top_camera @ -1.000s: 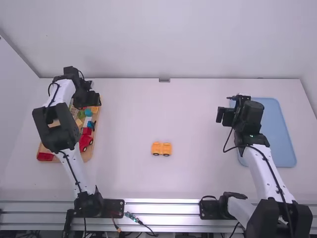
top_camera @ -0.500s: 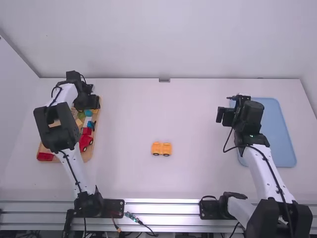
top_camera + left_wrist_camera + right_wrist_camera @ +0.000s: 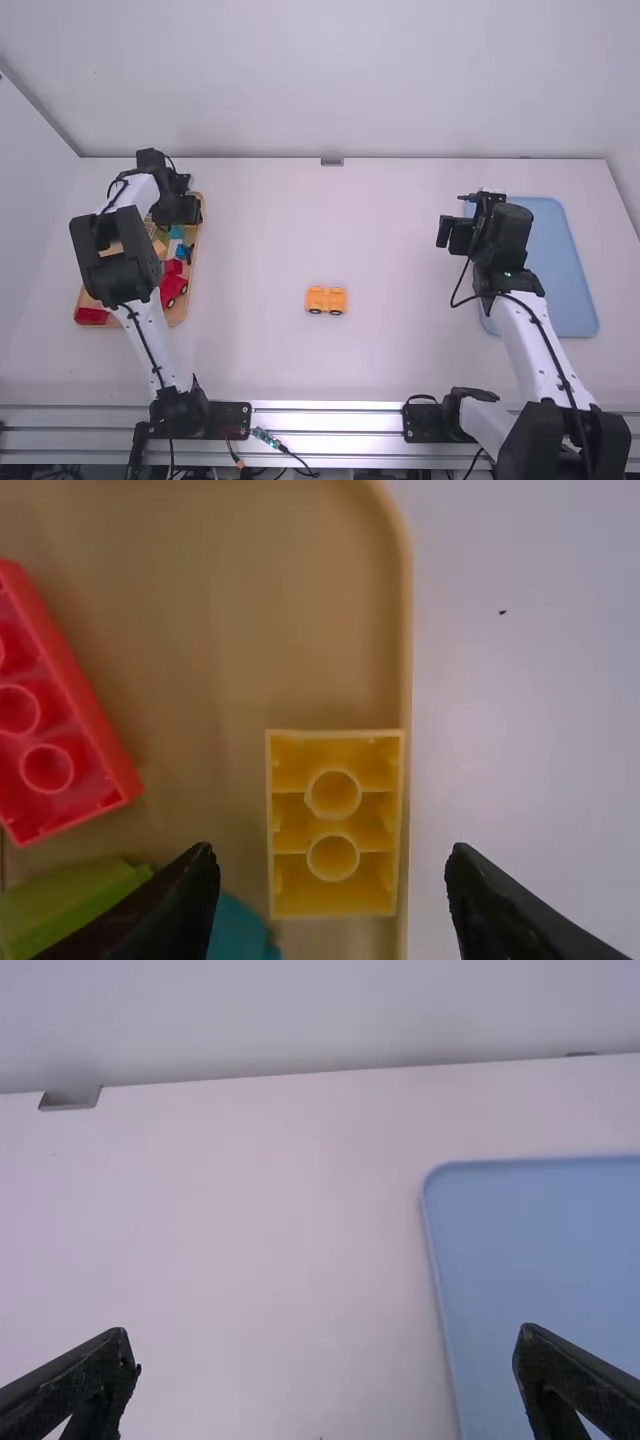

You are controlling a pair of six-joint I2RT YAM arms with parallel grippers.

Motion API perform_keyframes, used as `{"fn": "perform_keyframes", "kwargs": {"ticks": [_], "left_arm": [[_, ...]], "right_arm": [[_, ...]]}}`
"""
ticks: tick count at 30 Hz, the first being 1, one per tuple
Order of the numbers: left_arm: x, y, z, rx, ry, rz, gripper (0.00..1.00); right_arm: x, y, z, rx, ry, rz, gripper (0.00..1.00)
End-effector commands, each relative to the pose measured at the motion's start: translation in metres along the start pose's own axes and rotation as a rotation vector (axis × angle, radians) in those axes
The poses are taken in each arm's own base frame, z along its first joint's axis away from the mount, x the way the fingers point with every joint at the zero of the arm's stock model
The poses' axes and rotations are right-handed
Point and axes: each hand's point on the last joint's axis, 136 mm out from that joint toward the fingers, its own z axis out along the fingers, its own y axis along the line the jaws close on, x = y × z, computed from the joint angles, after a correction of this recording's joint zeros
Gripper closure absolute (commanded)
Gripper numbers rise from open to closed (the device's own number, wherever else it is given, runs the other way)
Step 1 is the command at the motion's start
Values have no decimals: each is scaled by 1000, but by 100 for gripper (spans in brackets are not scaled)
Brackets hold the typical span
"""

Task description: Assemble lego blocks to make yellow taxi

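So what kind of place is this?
Likely a robotics lab or test cell: two arms on a metal rail, a plain white table, and a wooden tray of toy blocks beside the left arm.

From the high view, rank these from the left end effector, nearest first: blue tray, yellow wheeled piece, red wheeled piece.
1. Red wheeled piece, in the wooden tray on the left.
2. Yellow wheeled piece, mid-table.
3. Blue tray, far right.
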Motion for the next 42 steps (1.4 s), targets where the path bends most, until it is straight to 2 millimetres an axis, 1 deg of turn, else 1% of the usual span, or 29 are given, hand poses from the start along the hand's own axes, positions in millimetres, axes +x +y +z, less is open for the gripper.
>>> {"fn": "perform_keyframes", "kwargs": {"ticks": [1,6,8,18,21,23,28,35,37,41,42], "left_arm": [[4,1,7,-3,15,17,40],[5,3,11,-3,17,15,44],[2,2,11,-5,6,19,46],[2,4,12,-12,4,17,47],[7,7,15,-43,21,23,48],[14,10,21,-67,34,22,48],[18,10,27,-72,29,19,49],[17,10,34,-73,1,26,55],[19,6,37,-51,-4,26,58],[22,5,38,-47,7,25,67],[22,5,38,-47,7,25,67]], "right_arm": [[-18,1,-5,-2,-39,0,1],[-17,1,-5,-3,-34,-2,1],[-17,1,-5,-3,-33,-3,1],[-17,1,-5,-3,-33,-3,1],[-17,1,-5,-2,-34,-2,1],[-17,1,-5,-2,-34,-2,1],[-17,1,-5,-2,-34,-3,1],[-17,1,-5,-2,-33,-2,1],[-17,1,-5,-3,-34,-2,1],[-17,1,-5,-3,-35,-3,1],[-17,1,-5,-3,-35,-3,1]]}}
